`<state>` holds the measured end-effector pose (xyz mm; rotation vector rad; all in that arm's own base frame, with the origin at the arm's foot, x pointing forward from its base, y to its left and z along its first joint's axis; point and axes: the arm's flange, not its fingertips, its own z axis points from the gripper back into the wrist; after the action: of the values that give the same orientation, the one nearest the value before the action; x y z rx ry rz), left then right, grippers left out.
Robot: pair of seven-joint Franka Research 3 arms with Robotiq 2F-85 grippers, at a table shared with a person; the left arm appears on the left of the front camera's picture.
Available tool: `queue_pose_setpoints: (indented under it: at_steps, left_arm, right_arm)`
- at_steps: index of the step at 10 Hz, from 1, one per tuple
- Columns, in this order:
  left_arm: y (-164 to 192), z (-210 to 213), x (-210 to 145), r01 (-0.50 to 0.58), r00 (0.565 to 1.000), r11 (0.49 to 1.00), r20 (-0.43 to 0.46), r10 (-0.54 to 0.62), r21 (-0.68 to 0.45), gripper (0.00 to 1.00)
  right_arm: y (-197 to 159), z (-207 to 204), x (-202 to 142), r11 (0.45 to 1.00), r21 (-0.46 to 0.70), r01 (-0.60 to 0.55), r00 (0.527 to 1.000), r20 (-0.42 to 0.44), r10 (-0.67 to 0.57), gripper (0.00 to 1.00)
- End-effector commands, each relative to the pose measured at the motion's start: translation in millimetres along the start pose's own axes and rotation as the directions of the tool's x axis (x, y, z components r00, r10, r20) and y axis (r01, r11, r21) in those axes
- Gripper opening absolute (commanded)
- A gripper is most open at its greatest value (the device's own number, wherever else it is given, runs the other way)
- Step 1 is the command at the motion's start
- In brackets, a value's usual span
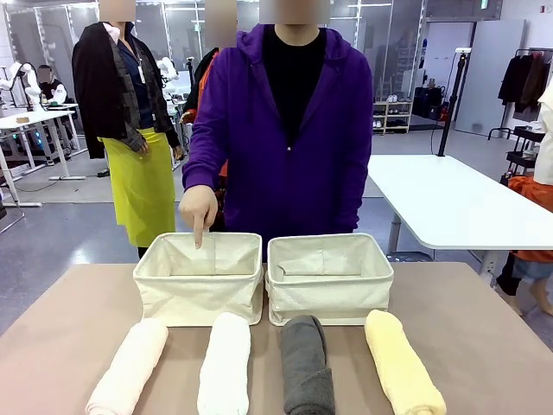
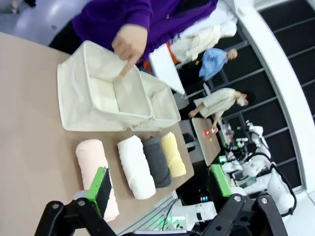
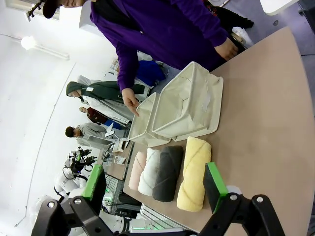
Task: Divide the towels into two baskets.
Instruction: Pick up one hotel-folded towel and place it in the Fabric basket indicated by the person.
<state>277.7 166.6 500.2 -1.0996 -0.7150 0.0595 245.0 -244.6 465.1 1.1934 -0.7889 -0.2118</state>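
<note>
Left tool (image 2: 160, 182), right tool (image 3: 154, 181) wide open, empty. Hand (image 1: 199, 207) points into left basket (image 1: 197, 298), perhaps touching rim.

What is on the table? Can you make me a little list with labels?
towels: peach towel, white towel, dark grey towel, yellow towel, rolled, in a row on the table
baskets: left basket and right basket, side by side behind the towels, no towel inside
person: person's hand points a finger down into the left basket
left gripper: open, holding nothing, above the towels
right gripper: open, holding nothing, above the towels
sorting: not started
</note>
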Motion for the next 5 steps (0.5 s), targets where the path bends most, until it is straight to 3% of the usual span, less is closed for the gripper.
queue_pose_setpoints:
  at_steps: [1,3,5]
  left_arm:
    - [-22.1,-39.2,-7.8,0.021,0.995,0.984,-0.099,-0.003,0.174,1.0]
    - [-29.9,-77.7,-14.3,0.088,0.971,0.964,-0.239,-0.027,0.25,1.0]
    - [-32.2,-113.9,-23.9,0.165,0.946,0.928,-0.321,-0.052,0.334,1.0]
  right_arm:
    - [3.1,2.2,-0.5,1.0,0.01,-0.007,1.0,0.007,0.007,1.0]
    - [3.1,2.2,-0.5,1.0,0.01,-0.007,1.0,0.007,0.007,1.0]
    - [3.1,2.2,-0.5,1.0,0.01,-0.007,1.0,0.007,0.007,1.0]
